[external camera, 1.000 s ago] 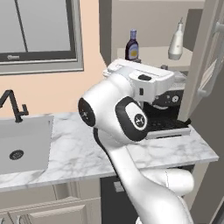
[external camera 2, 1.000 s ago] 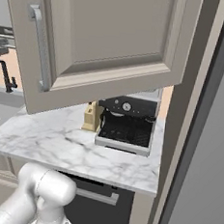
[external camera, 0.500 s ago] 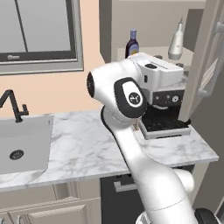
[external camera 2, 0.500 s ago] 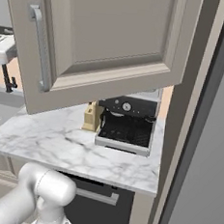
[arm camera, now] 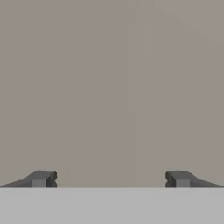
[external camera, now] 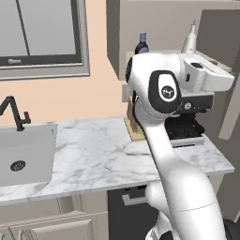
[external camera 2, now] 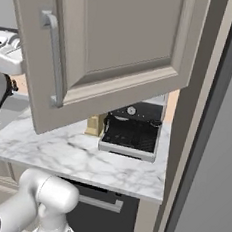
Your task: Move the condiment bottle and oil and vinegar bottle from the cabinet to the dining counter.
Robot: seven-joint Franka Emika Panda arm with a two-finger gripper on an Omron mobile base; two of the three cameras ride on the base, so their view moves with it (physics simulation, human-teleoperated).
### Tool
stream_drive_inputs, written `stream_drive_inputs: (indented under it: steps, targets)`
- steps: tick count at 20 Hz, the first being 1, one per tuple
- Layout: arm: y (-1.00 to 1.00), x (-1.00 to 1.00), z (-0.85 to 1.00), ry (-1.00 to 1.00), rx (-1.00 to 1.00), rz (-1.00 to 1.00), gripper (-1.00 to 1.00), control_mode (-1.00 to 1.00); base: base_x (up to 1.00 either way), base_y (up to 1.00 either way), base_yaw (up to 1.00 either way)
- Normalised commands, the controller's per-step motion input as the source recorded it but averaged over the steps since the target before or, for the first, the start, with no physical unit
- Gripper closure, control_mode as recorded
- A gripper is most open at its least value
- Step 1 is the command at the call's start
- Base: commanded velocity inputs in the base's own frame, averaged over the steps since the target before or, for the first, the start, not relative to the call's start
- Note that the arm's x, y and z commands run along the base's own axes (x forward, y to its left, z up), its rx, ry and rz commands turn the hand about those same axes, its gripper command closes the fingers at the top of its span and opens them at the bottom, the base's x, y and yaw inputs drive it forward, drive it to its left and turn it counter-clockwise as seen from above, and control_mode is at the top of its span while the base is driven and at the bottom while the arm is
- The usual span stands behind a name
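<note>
Condiment bottle (external camera: 142, 43), dark with a blue cap, stands on the cabinet (external camera: 154, 18) shelf at 12 o'clock in the left base view, its lower part hidden behind the white arm. At 1 o'clock on that shelf, well apart from it, stands the pale oil and vinegar bottle (external camera: 190, 41). Below, a marble worktop (external camera: 89, 154) carries a sink (external camera: 26, 154) at 9 o'clock and a dark coffee machine (external camera: 185, 129) at 3 o'clock.

From the right base view, the open cabinet door (external camera 2: 109, 47) with its silver handle (external camera 2: 53, 56) covers 12 o'clock; the coffee machine sits near centre.

Through the hand view, the gripper (arm camera: 111, 178) faces a plain taupe surface, its 2 fingertips (arm camera: 41, 178) spread wide at 7 and 5 o'clock with nothing between them.
</note>
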Motion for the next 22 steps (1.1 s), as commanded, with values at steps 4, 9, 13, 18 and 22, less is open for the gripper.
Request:
stream_drive_inputs:
  steps: [4,9,13,18,22]
  targets:
    - [-1.0,-1.0,0.0,-0.03,0.11,-0.24,-1.0,-1.0,0.0,0.0,0.0]
    - [-1.0,-0.8,-0.02,0.0,0.13,-0.12,-1.0,-1.0,0.0,0.0,0.0]
    - [-1.0,-0.29,-0.02,0.0,0.13,-0.01,-1.0,-1.0,0.0,0.0,0.0]
    - [-0.98,0.0,-0.04,0.0,0.16,0.0,-1.0,-1.0,0.0,0.0,0.0]
    - [-0.21,-0.2,-0.02,0.0,0.07,0.05,-1.0,-1.0,0.0,0.0,0.0]
